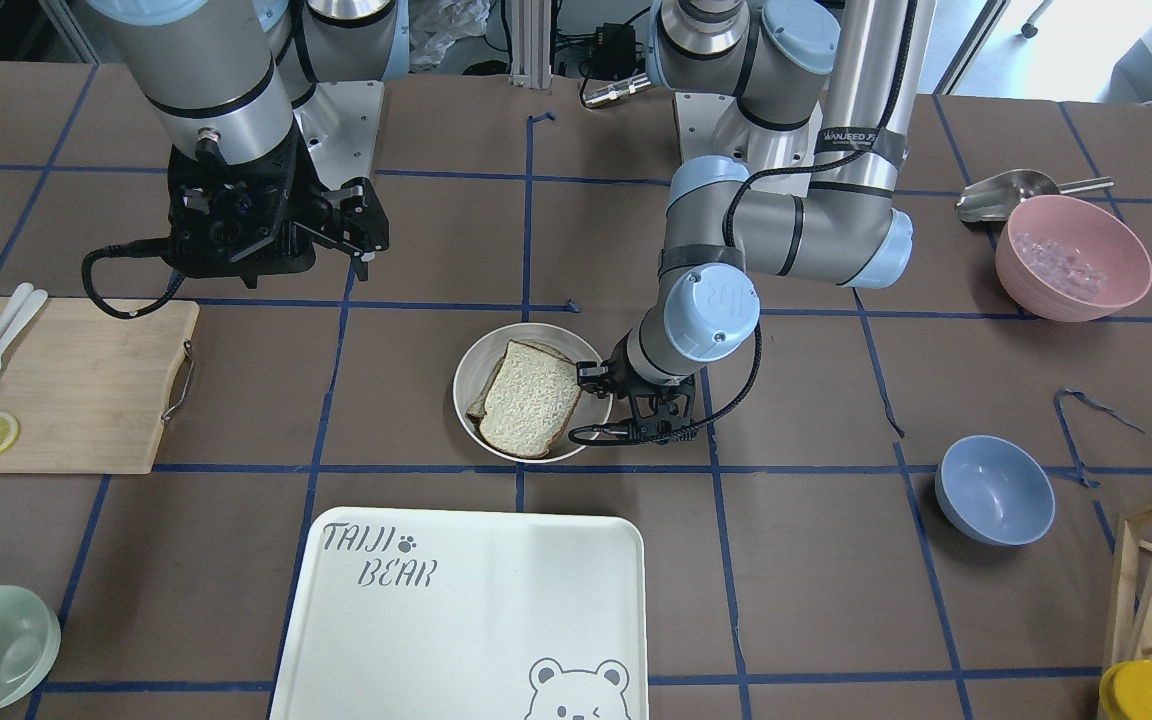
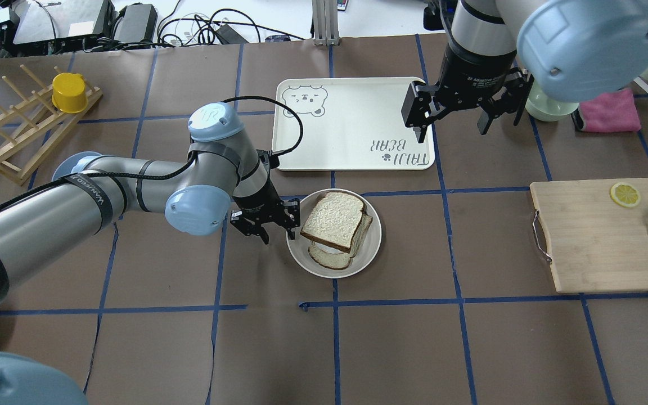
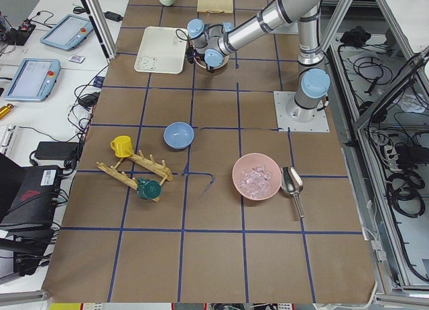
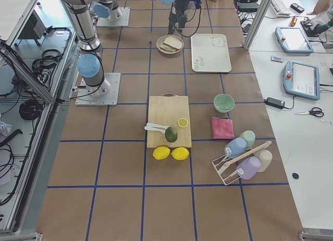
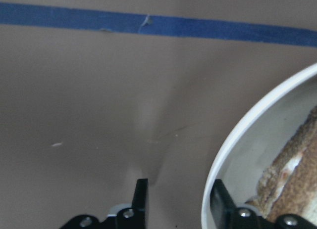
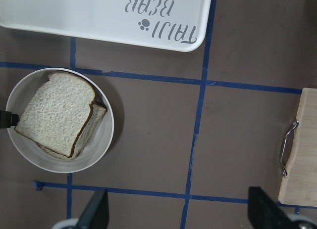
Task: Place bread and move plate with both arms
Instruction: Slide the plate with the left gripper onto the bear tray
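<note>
The plate (image 2: 373, 247) sits mid-table, just on my side of the tray. The bread (image 2: 335, 219) lies on top of a second slice (image 2: 329, 259) on the plate, with something white between them. My left gripper (image 2: 279, 228) is low at the plate's left rim and open. In the left wrist view its jaws (image 5: 181, 199) straddle the rim (image 5: 233, 155), one finger outside and one inside beside the bread (image 5: 292, 174). My right gripper (image 2: 452, 128) hangs high over the tray's right edge, wide open and empty. The right wrist view looks down on the bread (image 6: 57, 113) and plate (image 6: 106, 140).
The TAIJI BEAR tray (image 2: 352, 124) lies just beyond the plate. A wooden cutting board (image 2: 599, 236) with a lemon slice, white cutlery and an avocado is to the right. A green bowl (image 2: 549, 104) and pink cloth (image 2: 608, 109) sit far right. A wooden rack (image 2: 20, 124) stands far left.
</note>
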`<state>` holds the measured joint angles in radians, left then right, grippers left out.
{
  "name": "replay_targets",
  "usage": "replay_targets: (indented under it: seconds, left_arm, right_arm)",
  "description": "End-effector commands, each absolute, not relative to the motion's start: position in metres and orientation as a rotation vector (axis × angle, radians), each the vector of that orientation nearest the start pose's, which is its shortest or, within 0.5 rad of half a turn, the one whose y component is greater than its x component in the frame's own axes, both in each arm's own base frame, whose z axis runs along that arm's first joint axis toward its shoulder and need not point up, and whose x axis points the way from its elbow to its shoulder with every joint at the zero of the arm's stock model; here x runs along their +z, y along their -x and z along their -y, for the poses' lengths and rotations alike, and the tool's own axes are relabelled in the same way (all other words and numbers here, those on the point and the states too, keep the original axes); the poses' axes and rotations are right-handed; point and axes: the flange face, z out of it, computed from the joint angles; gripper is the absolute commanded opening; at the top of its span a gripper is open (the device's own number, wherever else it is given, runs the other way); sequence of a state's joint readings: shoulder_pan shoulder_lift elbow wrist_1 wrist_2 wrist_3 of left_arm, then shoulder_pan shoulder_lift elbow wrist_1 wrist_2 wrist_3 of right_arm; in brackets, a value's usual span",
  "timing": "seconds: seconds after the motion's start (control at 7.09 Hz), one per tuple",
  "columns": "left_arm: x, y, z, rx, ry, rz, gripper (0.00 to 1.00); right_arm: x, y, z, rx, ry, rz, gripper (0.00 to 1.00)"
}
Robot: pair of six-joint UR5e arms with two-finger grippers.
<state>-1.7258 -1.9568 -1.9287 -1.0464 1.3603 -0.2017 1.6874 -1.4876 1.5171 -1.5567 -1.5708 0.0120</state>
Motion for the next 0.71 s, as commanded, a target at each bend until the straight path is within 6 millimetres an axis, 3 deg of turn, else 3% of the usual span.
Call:
replay_targets:
  seconds: [0.0, 0.28, 0.56]
  left_arm:
    - [0.174, 0.234, 0.496, 0.412, 0.116, -3.286, 0.0]
    - [0.18, 0.234, 0.498, 0.376, 0.118, -3.294, 0.0]
    - [0.206, 0.239, 0.504, 0.313, 0.15, -3.383, 0.0]
  right_arm:
    - [0.47, -0.193, 0.504, 0.072, 0.166, -3.139, 1.0]
    - [0.465, -0.193, 0.506, 0.084, 0.162, -3.14, 1.0]
    - [0.465, -0.194, 0.506, 0.087, 0.161, -3.138, 1.0]
